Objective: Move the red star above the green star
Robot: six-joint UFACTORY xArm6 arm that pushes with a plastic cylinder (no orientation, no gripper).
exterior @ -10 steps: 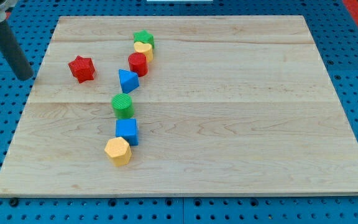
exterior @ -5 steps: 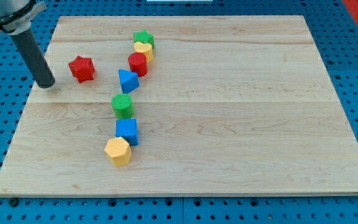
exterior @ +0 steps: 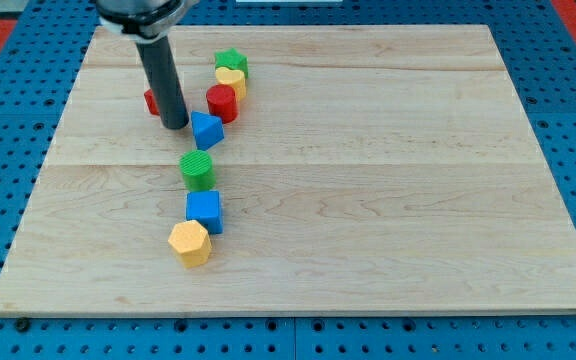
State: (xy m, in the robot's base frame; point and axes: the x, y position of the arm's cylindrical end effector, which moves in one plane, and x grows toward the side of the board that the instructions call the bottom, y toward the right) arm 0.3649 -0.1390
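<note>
Red star (exterior: pixel 151 101): mostly hidden behind the rod; only a red sliver shows at the rod's left edge, upper-left part of the board (exterior: pixel 388 200). My tip (exterior: pixel 176 126) sits on the board just below and right of that sliver, close to the blue triangle (exterior: pixel 206 130). You cannot tell whether tip and star touch. No gripper on this rig, so nothing to spread or pinch; contact is the rod's side only.

Green star (exterior: pixel 232 63): near the top edge, touching the yellow block (exterior: pixel 231 79) under it. Red cylinder (exterior: pixel 222 102) sits just below those two.

Handling, as a judgement: the star looks small, rigid and light, and should slide easily on smooth wood. Its points make it prone to spin under an off-centre push, so press into a notch or flat flank, in line with its middle. There is nothing to grasp; you only push.

Room: the goal spot above the green star is a narrow strip before the board's top edge. Overshoot there could send the star off the wood. The open lane runs up the view's left of the block column, then right along the top. The column itself (green cylinder (exterior: pixel 197 170), blue cube (exterior: pixel 205 210), yellow hexagon (exterior: pixel 189 242)) lies lower and out of that lane. The board's right half is bare.
</note>
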